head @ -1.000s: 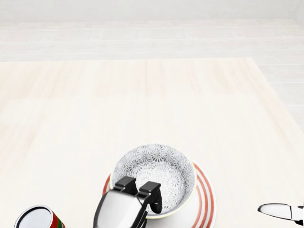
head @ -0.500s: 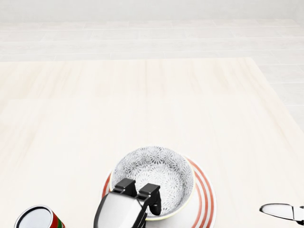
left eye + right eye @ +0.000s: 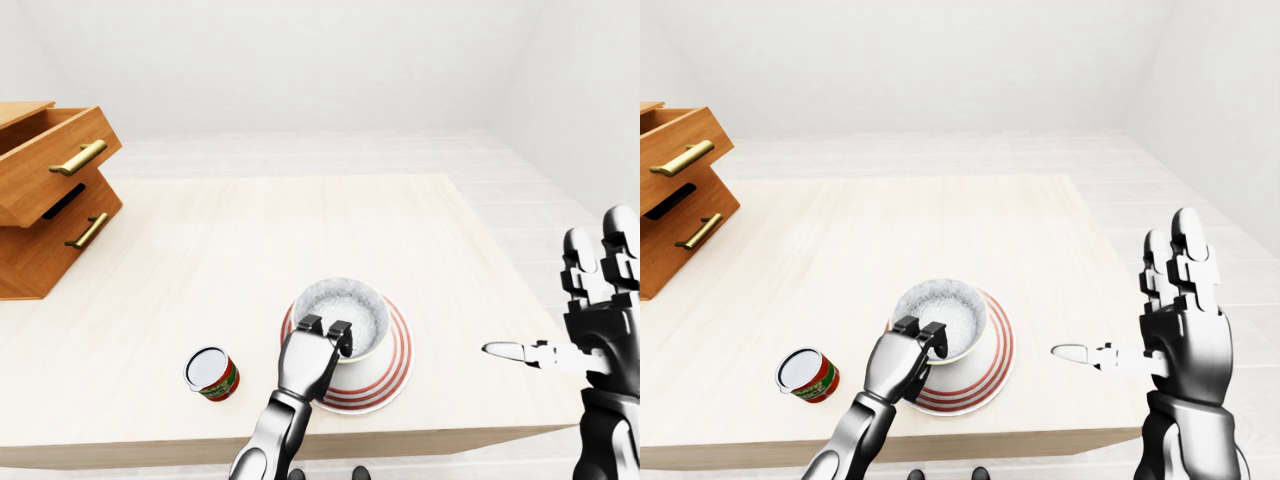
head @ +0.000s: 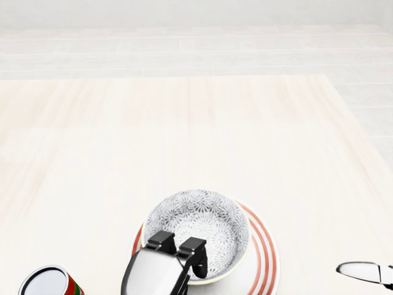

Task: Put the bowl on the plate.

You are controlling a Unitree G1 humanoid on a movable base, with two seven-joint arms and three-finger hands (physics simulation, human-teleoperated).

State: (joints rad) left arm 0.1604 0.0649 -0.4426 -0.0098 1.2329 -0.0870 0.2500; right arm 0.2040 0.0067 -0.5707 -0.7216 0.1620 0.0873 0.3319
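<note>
A grey-and-white patterned bowl [image 4: 202,221] sits on the white plate with red rings [image 4: 265,253] near the table's lower edge, a little left of the plate's middle. My left hand [image 3: 326,338] comes up from the bottom, and its dark fingers [image 4: 191,249] pinch the bowl's lower rim, with one fingertip inside the bowl. My right hand [image 3: 1145,320] hangs to the right, off the table's edge, open, with fingers upright and thumb pointing left. It is apart from the plate.
A red-and-green can [image 3: 211,373] with a silver top stands left of the plate, close to my left forearm. A wooden drawer unit [image 3: 50,190] with its top drawer pulled out stands at the table's [image 3: 250,230] left side.
The bowl and my left hand have sunk slightly toward the plate. In the head view my right thumb has barely moved.
</note>
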